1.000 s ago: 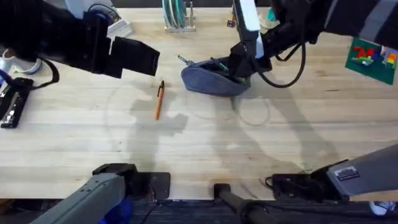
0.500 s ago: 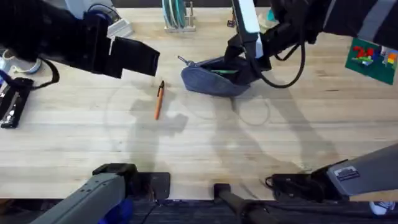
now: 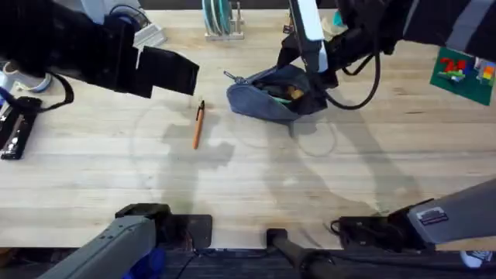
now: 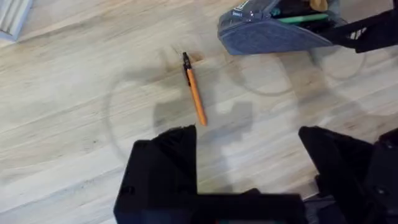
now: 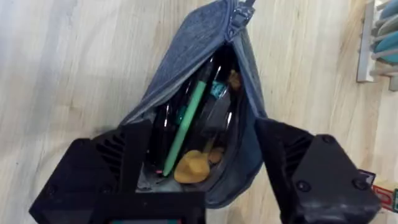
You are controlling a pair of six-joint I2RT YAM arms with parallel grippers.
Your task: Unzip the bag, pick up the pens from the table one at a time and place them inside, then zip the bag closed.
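The grey-blue bag [image 3: 260, 105] lies unzipped at the back middle of the table [image 3: 271, 178], its mouth gaping. The green pen [image 5: 189, 121] rests inside it among dark items, also seen in the bag [image 4: 273, 34] as a green pen [image 4: 305, 18] from the left wrist. My right gripper [image 3: 302, 81] hovers open over the bag's mouth [image 5: 199, 74], one finger on each side, holding nothing. The orange pen [image 3: 198, 124] lies on the bare wood left of the bag. My left gripper [image 4: 249, 162] hangs open high above the orange pen [image 4: 194, 96], apart from it.
A rack of teal plates [image 3: 219, 19] stands at the back edge behind the bag. A green board with bricks [image 3: 465, 74] sits at the right. Black tools [image 3: 15, 128] lie at the left edge. The front half of the table is bare wood.
The green pen went from my right gripper into the bag. The right gripper has opened and the bag's mouth gapes wider. The left arm and orange pen are unmoved.
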